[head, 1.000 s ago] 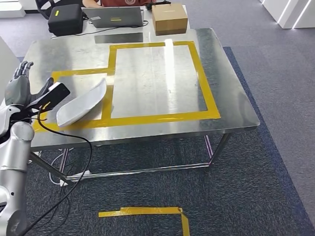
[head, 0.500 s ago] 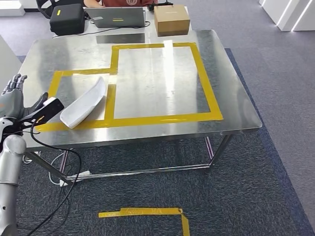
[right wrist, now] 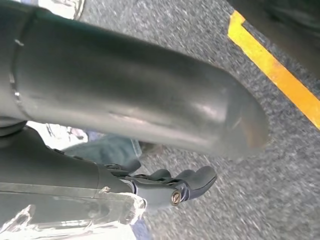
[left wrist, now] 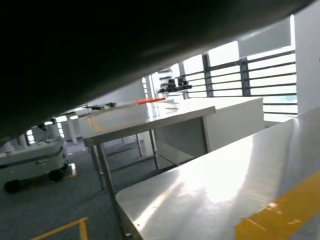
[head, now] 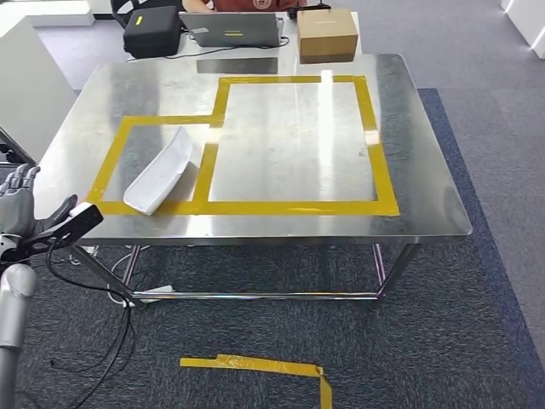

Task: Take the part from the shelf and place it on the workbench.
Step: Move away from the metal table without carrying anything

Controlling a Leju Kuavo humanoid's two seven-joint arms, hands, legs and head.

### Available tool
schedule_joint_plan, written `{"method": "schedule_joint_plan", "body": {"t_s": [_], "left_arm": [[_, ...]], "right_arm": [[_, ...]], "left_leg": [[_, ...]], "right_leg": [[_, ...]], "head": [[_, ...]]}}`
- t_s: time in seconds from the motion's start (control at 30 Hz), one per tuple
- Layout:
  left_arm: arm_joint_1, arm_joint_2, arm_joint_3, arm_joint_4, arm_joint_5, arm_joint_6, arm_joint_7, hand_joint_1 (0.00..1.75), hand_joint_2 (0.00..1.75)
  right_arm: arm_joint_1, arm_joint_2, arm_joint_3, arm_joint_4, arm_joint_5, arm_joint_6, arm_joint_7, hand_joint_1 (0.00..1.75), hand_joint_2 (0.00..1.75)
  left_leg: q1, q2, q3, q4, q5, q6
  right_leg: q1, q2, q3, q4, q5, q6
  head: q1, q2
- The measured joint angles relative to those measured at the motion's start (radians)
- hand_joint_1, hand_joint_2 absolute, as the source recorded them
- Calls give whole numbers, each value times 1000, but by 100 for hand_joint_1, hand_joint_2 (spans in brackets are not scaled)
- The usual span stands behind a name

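The white curved part (head: 158,173) lies on the steel workbench (head: 417,170), inside the smaller yellow-taped box at its left side. My left hand (head: 18,211) hangs off the workbench's front left corner, above the level of its top and well apart from the part, fingers spread and holding nothing. In the left wrist view the workbench top (left wrist: 211,185) with a yellow tape strip (left wrist: 283,215) shows close by. My right hand (right wrist: 143,115) hangs over the carpet, its dark fingers (right wrist: 177,187) stretched out straight with nothing in them.
A laptop (head: 234,28), a black bag (head: 152,31) and a cardboard box (head: 326,34) sit on a desk behind the workbench. A white cabinet (head: 32,85) stands at the left. A black cable (head: 96,285) trails under the left corner; yellow tape (head: 257,366) marks the floor.
The whole view has shifted, so the camera moved. My left hand has drawn back from beside the part, to just off the tabletop's front left corner. The part stays put.
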Motion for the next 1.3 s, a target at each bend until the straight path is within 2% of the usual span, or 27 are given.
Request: {"method": "schedule_joint_plan", "body": {"t_s": [0.07,0.13,0.17,0.2,0.27,0.33,0.37,0.4,0.43,0.47,0.5,0.57,0.6,0.63,0.67,0.7,0.73,0.8,0.83,0.87,0.93,1.0,1.07,1.13,1.17,1.23,1.3], "left_arm": [[9,2,10,1,-1,2,0,0,0],[24,2,20,5,-2,2,1,0,0],[31,3,27,8,-4,3,3,0,0],[36,4,33,11,-6,5,4,0,0],[38,5,45,15,-10,10,5,0,0],[40,5,53,17,-8,16,5,0,0],[45,5,58,20,-6,19,5,0,0],[51,5,64,22,-3,21,4,0,0],[59,5,71,25,0,24,3,0,0],[66,5,79,29,4,29,2,0,0],[72,3,87,33,8,35,0,0,0],[85,-2,99,43,17,48,-5,0,0],[94,-5,104,49,20,52,-8,0,0],[104,-7,109,56,22,55,-11,0,0],[114,-8,116,63,24,58,-13,0,0],[122,-9,124,70,27,61,-15,0,0],[129,-10,133,77,29,66,-17,0,0],[140,-11,154,95,32,82,-21,0,0],[145,-11,164,105,32,90,-23,0,0],[151,-11,173,114,32,96,-25,0,0],[166,-7,189,128,32,101,-29,0,0],[178,-3,207,142,33,104,-30,0,0],[188,-8,224,162,39,106,-29,0,0],[214,-23,239,188,52,107,-32,0,0],[231,-31,248,200,59,108,-35,0,0],[258,-45,267,218,71,110,-42,0,0],[267,-55,280,229,75,112,-47,0,0]], "right_arm": [[3,0,0,0,4,0,2,0,0],[5,0,0,0,8,-1,6,0,0],[5,0,0,0,9,-2,7,0,0],[5,0,0,0,11,-3,8,0,0],[4,0,0,0,12,-4,9,0,0],[4,0,0,0,13,-6,9,0,0],[4,0,0,0,13,-8,9,0,0],[4,0,0,0,13,-9,9,0,0],[3,0,0,0,13,-10,8,0,0],[2,0,0,0,14,-11,8,0,0],[2,0,0,0,14,-13,7,0,0],[5,0,0,0,14,-15,7,0,0],[7,0,0,0,14,-15,7,0,0],[9,0,0,0,14,-14,7,0,0],[9,0,0,0,14,-14,7,0,0],[9,0,0,0,15,-14,7,0,0],[10,0,0,1,16,-14,7,0,0],[10,-1,0,2,18,-13,6,0,0],[11,-1,0,3,18,-13,6,0,0],[11,-1,0,4,19,-13,6,0,0],[11,0,0,4,21,-13,5,0,0],[9,0,0,6,22,-13,4,0,0],[11,-1,0,8,23,-13,3,0,0],[14,-1,-1,9,22,-12,2,0,0],[14,-1,-2,9,21,-11,2,0,0],[14,-1,-2,10,18,-9,1,0,0],[14,-1,-3,10,17,-8,1,0,0]], "left_leg": [[-2,38,-63,132,-63,-5],[-2,49,-104,218,-86,-5],[-2,52,-97,207,-69,-2],[-3,60,-72,161,-39,2],[-14,110,2,26,16,14],[-26,150,39,-48,28,25],[-29,147,39,-54,24,28],[-28,134,37,-56,26,31],[-25,121,38,-58,28,35],[-22,109,38,-61,30,40],[-18,97,39,-63,32,45],[-15,71,37,-64,34,51],[-15,57,36,-64,34,52],[-15,42,36,-63,34,52],[-15,27,37,-63,34,52],[-15,12,38,-63,34,51],[-15,-3,39,-62,34,50],[-15,-30,37,-61,34,43],[-14,-42,35,-60,36,37],[-11,-54,31,-61,38,29],[-6,-73,28,-62,41,16],[-8,-39,11,-27,17,5],[-9,22,-42,84,-44,-5],[-4,47,-95,194,-85,-13],[-2,52,-99,204,-80,-15],[0,70,-47,114,-24,-14],[-7,117,24,-15,20,-5]], "right_leg": [[6,-27,0,0,-2,-8],[10,-53,1,0,-5,-12],[12,-65,2,0,-6,-13],[14,-77,4,0,-8,-14],[21,-101,10,1,-14,-11],[29,-124,14,1,-21,-3],[32,-137,16,1,-24,1],[32,-148,19,-1,-26,5],[31,-143,20,2,-32,10],[29,-121,13,18,-46,15],[27,-92,-4,55,-69,20],[23,-38,-68,183,-131,25],[23,-30,-103,247,-152,26],[23,-27,-127,285,-157,27],[23,-25,-133,285,-140,26],[23,-21,-119,245,-105,24],[21,-5,-91,175,-61,21],[16,42,-32,49,-9,13],[15,59,-16,18,-3,10],[16,60,-9,9,-7,6],[17,37,-2,2,-3,-3],[14,11,5,-8,2,-15],[16,-18,9,-11,1,-23],[17,-46,9,-11,-2,-26],[17,-58,10,-11,-4,-26],[18,-82,14,-11,-8,-22],[24,-108,20,-10,-16,-13]], "head": [[-4,0],[-3,0],[-4,0],[-4,0],[-4,0],[-3,0],[-2,0],[-2,0],[-2,0],[0,0],[1,0],[4,0],[5,0],[4,0],[5,0],[5,0],[5,0],[4,0],[4,0],[4,0],[4,0],[-2,0],[-8,0],[-9,0],[-9,0],[-9,0],[-8,0]]}}
